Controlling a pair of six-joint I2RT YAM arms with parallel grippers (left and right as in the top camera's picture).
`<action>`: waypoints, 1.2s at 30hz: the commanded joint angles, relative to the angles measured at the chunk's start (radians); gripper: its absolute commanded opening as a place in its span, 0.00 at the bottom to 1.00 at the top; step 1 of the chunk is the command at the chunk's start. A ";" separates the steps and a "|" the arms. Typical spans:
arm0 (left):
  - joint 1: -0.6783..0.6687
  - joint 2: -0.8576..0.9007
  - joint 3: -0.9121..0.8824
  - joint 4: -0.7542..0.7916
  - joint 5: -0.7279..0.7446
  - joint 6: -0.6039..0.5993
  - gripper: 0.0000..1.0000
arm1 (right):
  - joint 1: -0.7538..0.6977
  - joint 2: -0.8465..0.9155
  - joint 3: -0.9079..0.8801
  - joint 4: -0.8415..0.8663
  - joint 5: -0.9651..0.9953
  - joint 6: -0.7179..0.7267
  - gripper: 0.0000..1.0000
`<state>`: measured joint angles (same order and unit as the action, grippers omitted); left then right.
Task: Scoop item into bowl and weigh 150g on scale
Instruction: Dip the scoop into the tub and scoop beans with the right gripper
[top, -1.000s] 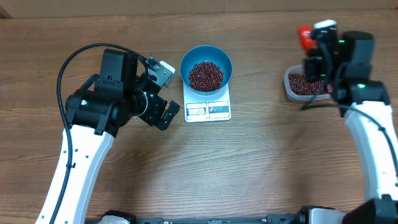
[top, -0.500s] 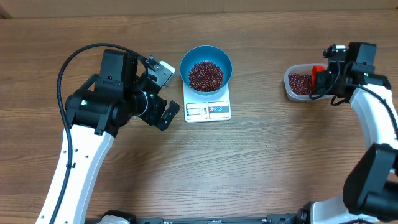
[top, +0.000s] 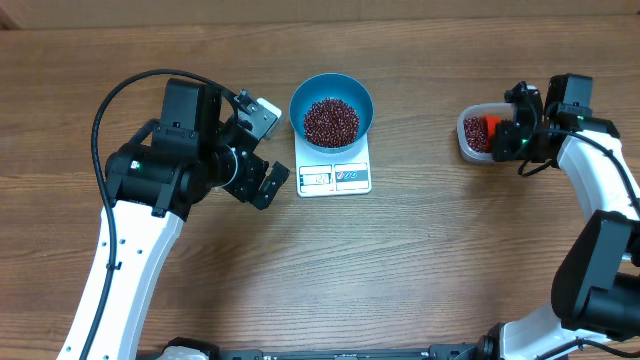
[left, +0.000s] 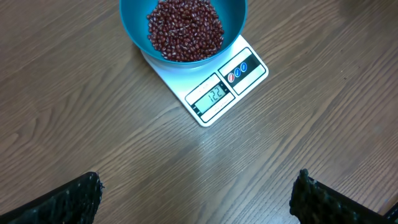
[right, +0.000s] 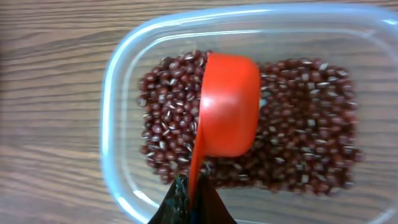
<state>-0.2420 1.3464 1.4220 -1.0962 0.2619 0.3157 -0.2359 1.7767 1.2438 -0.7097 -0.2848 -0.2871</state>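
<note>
- Left gripper (left: 199, 208) spread wide, empty, over open table (left: 93, 124) near the scale (left: 214, 93) front edge
- Right gripper (right: 189, 202) clamps orange scoop (right: 227, 106), cup within the tub (right: 118, 81) rim, over beans (right: 305, 143)

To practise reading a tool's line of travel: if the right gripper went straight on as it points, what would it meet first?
Probably the beans in the clear tub: the orange scoop held by the right gripper leads, right above them. Whether it already touches them is unclear.
</note>
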 joint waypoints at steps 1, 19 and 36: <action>0.000 -0.006 0.021 0.000 0.019 -0.009 1.00 | -0.006 0.010 0.013 -0.004 -0.084 0.035 0.04; 0.000 -0.006 0.021 0.000 0.019 -0.009 1.00 | -0.269 0.010 0.013 -0.001 -0.504 0.322 0.04; 0.000 -0.006 0.021 0.000 0.019 -0.009 1.00 | -0.351 0.010 0.013 -0.051 -1.005 0.321 0.04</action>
<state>-0.2420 1.3464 1.4220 -1.0962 0.2619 0.3161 -0.6037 1.7782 1.2438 -0.7631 -1.1099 0.0326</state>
